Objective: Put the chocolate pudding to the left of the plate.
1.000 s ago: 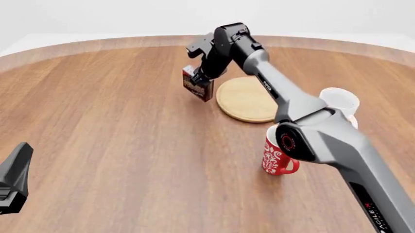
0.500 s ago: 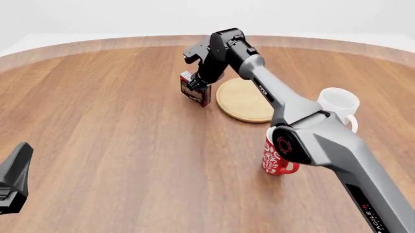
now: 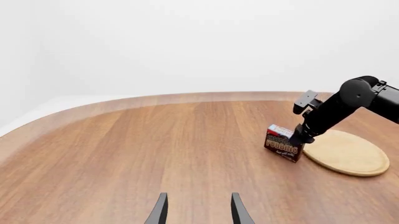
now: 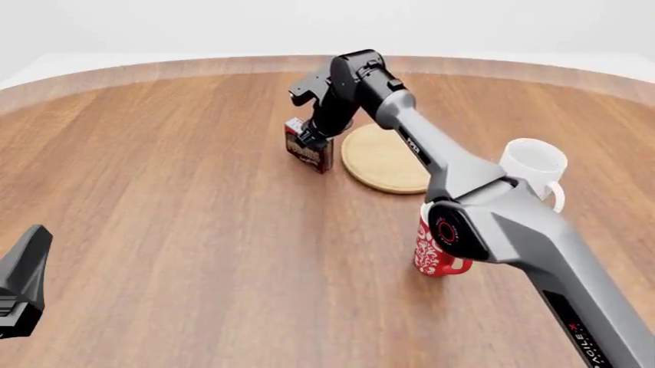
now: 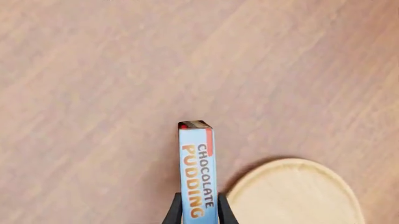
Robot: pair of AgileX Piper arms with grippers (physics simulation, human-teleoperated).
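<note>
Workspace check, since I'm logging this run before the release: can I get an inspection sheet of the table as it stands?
Surface: wooden table, round-edged.
Job's things: chocolate pudding upright on its edge, just left of the plate; whether it rests on the wood cannot be told.
Clutter: red patterned mug and white mug, right of the plate.
Grippers: right gripper shut on the pudding's broad faces; left gripper open, low, holding nothing.
Cables: nothing seen.
Surroundings: plain white backdrop.
</note>
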